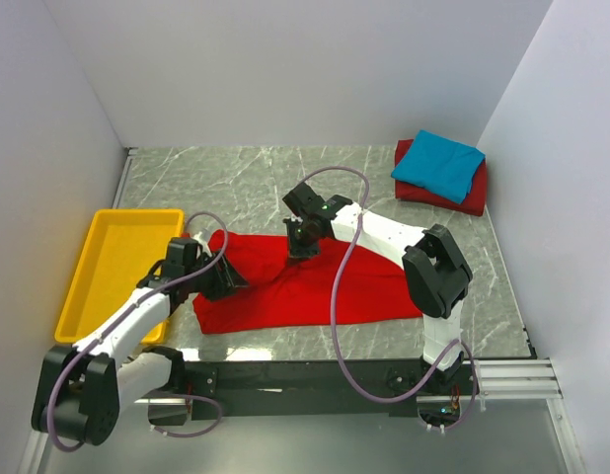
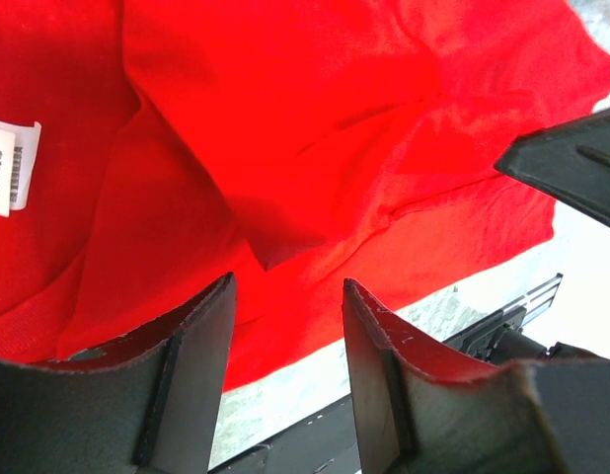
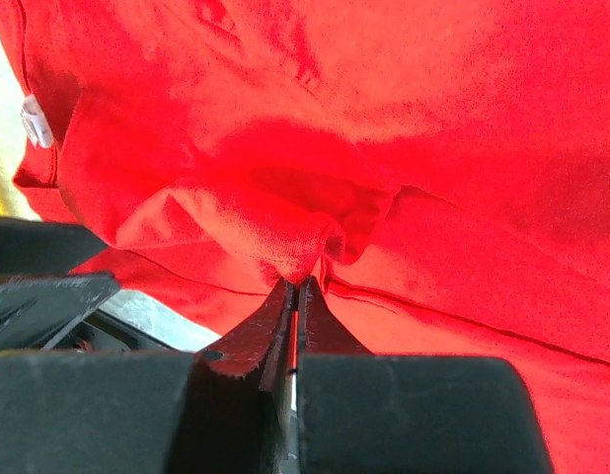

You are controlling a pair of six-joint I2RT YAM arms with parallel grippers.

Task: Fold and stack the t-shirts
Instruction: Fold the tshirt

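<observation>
The bright red t-shirt [image 1: 315, 286] lies spread across the middle of the marble table, its white neck label [image 2: 11, 166] toward the left. My right gripper [image 1: 303, 247] is shut on a pinched-up fold near the shirt's upper middle, and the cloth bunches right at the tips [image 3: 298, 281]. My left gripper [image 1: 222, 280] sits low over the shirt's left end. Its jaws are open [image 2: 287, 286] and nothing is between them; red cloth and bare table show in the gap. A folded turquoise-blue t-shirt [image 1: 438, 163] rests on a folded darker red t-shirt [image 1: 465, 200] at the back right.
A yellow plastic tray [image 1: 98, 247] stands at the left, close beside my left arm. White walls close in the table on three sides. A black rail [image 1: 315, 375] runs along the near edge, just below the shirt's hem.
</observation>
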